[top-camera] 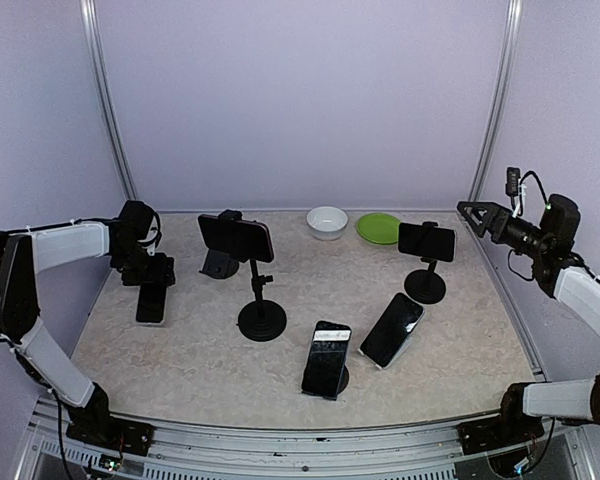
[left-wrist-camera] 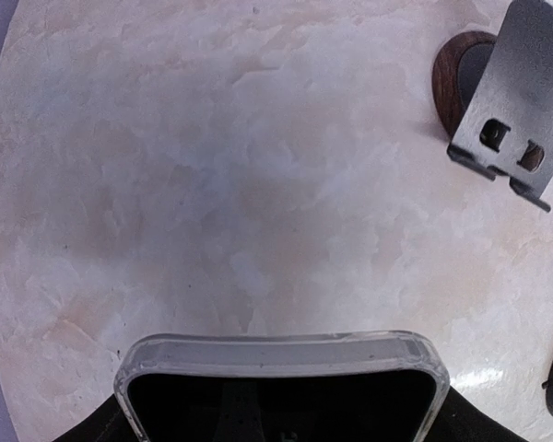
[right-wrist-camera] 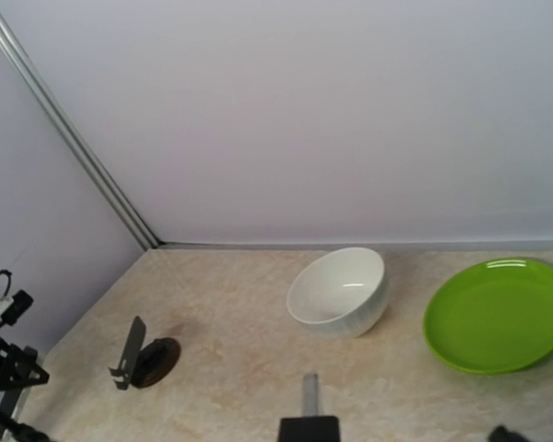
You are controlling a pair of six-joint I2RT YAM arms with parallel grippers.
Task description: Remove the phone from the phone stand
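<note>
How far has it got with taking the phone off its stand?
Done: the small stand is empty. In hand: the left gripper holds the phone low at the table. Left: letting go. The right gripper hangs idle.

A robot test cell in a lab, not a lived-in room. Plain lavender panels [top-camera: 300, 100] close three sides, joined by bare metal posts [top-camera: 108, 110] at upper left and upper right. The marble-patterned tabletop [top-camera: 200, 350] meets an aluminium rail [top-camera: 310, 450] along the bottom edge (arm bases [top-camera: 95, 415] bolted there). Several phone stands [top-camera: 262, 320] are spread out, with a white bowl [top-camera: 327, 222] and a green plate [top-camera: 378, 228] at the back.
</note>
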